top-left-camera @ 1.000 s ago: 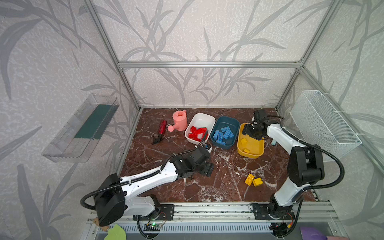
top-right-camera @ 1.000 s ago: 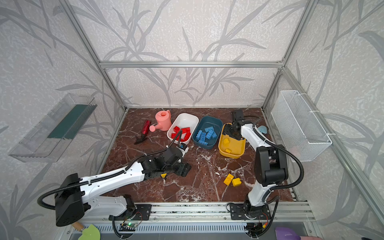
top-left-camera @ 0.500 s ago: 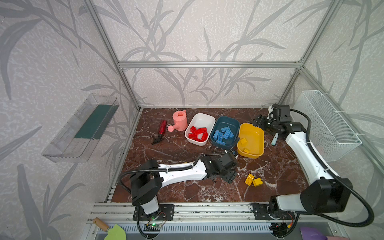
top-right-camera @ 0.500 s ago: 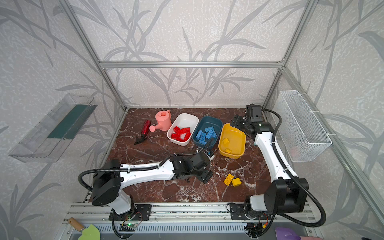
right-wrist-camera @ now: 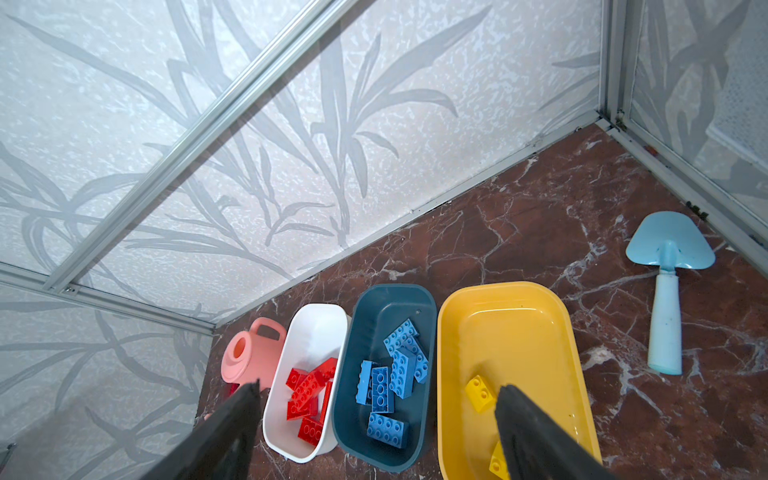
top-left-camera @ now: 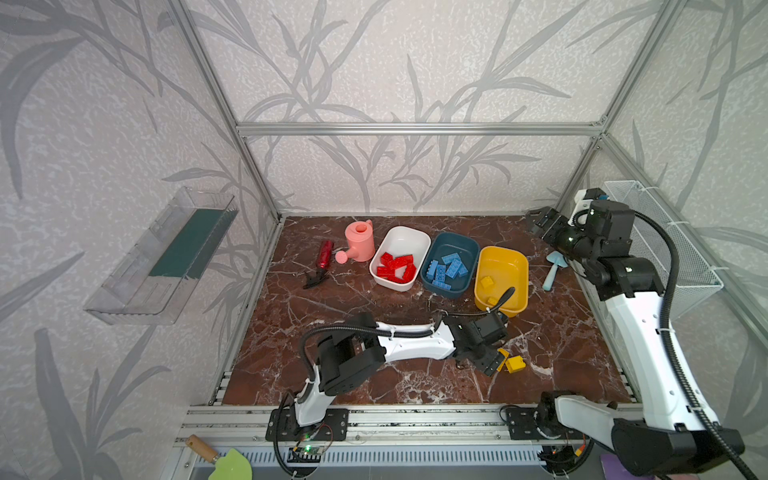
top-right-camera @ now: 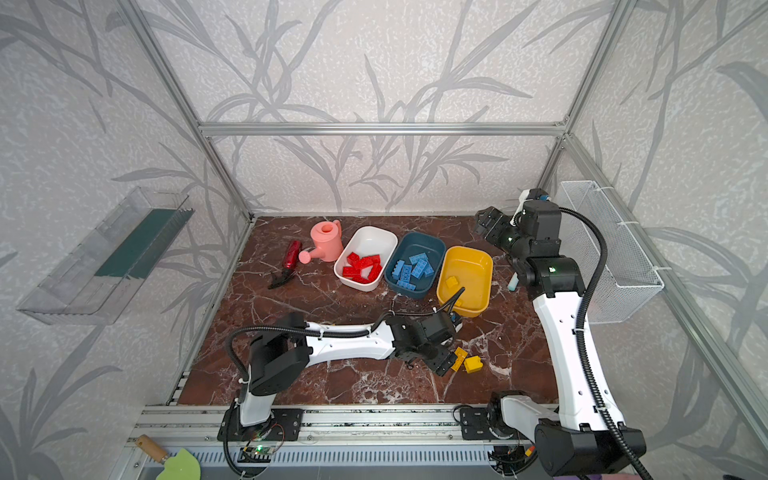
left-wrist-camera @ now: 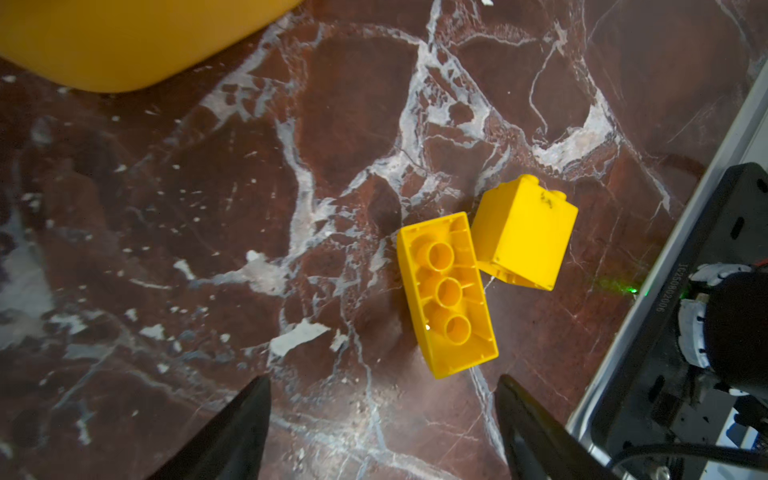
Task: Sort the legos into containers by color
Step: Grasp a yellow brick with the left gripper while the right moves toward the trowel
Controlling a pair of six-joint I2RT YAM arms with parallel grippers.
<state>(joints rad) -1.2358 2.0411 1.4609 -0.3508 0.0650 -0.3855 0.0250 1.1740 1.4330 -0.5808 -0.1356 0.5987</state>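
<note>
Two yellow legos lie on the marble floor near the front: a long one upside down (left-wrist-camera: 446, 295) and a square one (left-wrist-camera: 523, 232) touching it. My left gripper (left-wrist-camera: 382, 380) hovers open just short of the long one, nothing between its fingers; in a top view it (top-left-camera: 495, 362) sits beside them. At the back stand the white container (top-left-camera: 405, 243) with red legos (top-left-camera: 395, 268), the teal one (top-left-camera: 453, 245) with blue legos (top-left-camera: 446, 268), and the yellow one (top-left-camera: 505, 266) with yellow legos (top-left-camera: 486, 281). My right gripper (top-left-camera: 544, 224) hangs open and empty, raised at the back right.
A pink watering can (top-left-camera: 359, 245) and a dark red tool (top-left-camera: 324, 255) lie left of the white container. A light blue shovel (top-left-camera: 552, 266) lies right of the yellow one. A wire basket (top-left-camera: 665, 241) hangs on the right wall, a clear tray (top-left-camera: 166, 257) on the left wall.
My left arm swung right across the floor to the two loose yellow legos. My right arm rose from the yellow container to the back right corner, its jaws opening wider.
</note>
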